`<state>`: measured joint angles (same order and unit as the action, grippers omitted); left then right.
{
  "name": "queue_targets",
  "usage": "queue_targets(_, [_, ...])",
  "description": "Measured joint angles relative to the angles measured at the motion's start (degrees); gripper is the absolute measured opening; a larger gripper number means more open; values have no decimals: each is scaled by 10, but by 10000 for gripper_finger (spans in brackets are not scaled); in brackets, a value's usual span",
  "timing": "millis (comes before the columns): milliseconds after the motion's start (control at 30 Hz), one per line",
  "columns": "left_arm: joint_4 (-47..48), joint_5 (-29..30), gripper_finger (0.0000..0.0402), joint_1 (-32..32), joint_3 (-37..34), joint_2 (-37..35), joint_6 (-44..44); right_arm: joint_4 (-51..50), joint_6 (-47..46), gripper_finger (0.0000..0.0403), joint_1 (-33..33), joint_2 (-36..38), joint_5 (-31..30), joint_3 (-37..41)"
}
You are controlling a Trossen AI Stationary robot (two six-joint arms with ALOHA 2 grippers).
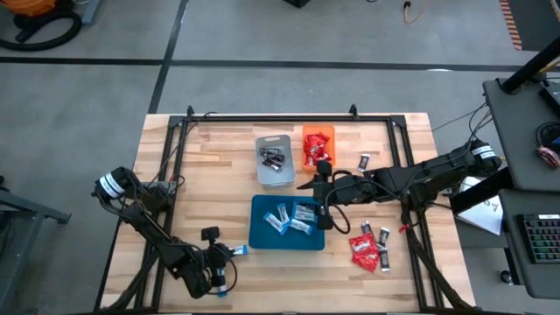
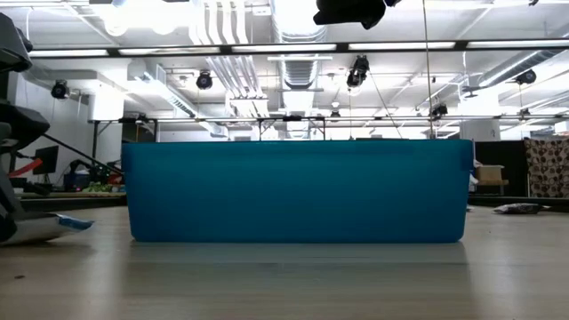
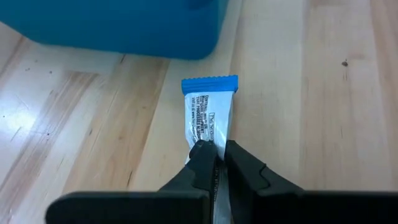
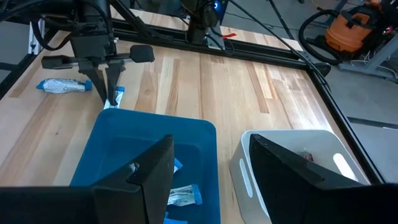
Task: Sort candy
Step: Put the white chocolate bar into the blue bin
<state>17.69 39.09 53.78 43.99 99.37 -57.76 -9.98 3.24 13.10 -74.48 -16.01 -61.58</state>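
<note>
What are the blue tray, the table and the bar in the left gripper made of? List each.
Blue tray: probably matte moulded plastic, with smooth rounded corners.
Table: light wood, with visible grain and plank seams.
Blue-and-white bar: seemingly plastic film wrapper with a crimped end, pinched by the left gripper.

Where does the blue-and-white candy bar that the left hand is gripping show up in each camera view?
High view: the blue-and-white bar lies near the bottom, just off the blue tray's lower left corner, at the left hand.
Low view: far left edge, low, a blue-tipped wrapper.
Left wrist view: centre, pinched between the fingers.
Right wrist view: upper left, beyond the tray's far corner.
Shared landmark: the blue tray.
</note>
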Motion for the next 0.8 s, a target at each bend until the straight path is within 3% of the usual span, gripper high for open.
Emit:
queue_targets(600, [49,6,1,9,0,-134,24,0,0,199,0,0,0,0])
queue_targets(800, [51,43,1,10,0,-185,68,0,5,199,0,0,2,0])
